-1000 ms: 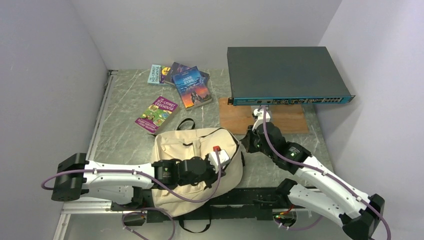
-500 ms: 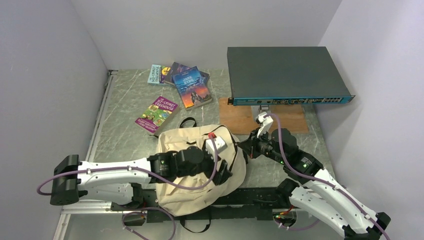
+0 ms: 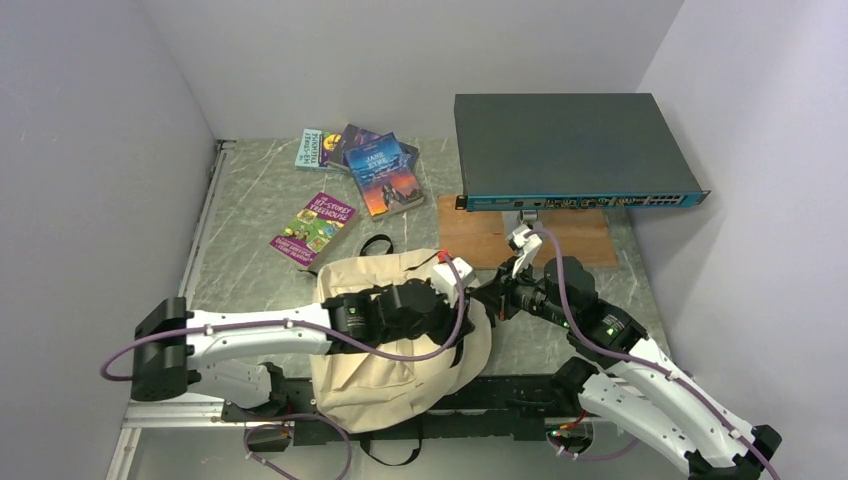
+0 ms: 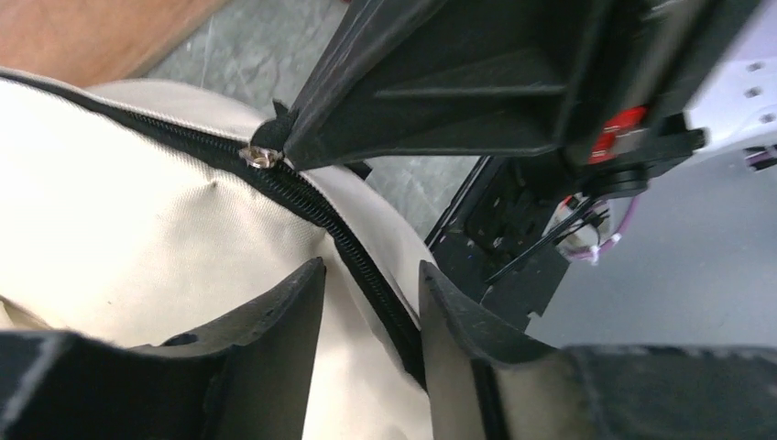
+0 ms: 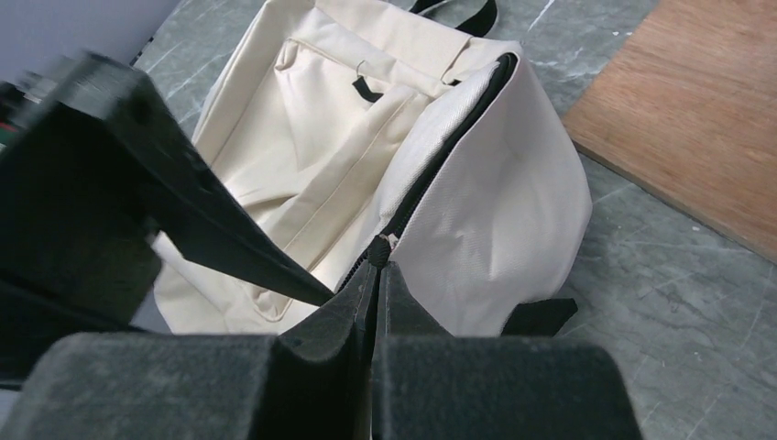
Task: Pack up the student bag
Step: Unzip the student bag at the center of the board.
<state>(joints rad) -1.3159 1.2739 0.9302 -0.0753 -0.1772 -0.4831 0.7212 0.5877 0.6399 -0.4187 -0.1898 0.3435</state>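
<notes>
Cream student bag (image 3: 372, 395), zipper pull (image 4: 260, 156) in the clenched right tool (image 5: 377, 268), left tool (image 4: 371, 271) agape astride the zipper (image 4: 313, 207).

The left arm (image 3: 250, 335) and right arm (image 3: 650, 385) have white link shells between black joint housings, on black bases. A purple cable (image 3: 400, 357) loops along each. A white camera block (image 3: 458, 270) with a red mark caps the left wrist. A green light (image 3: 603, 333) glows on the right arm. The left gripper (image 4: 371, 270) and right gripper (image 5: 380, 268) have matte black, wedge-shaped jaws.
</notes>
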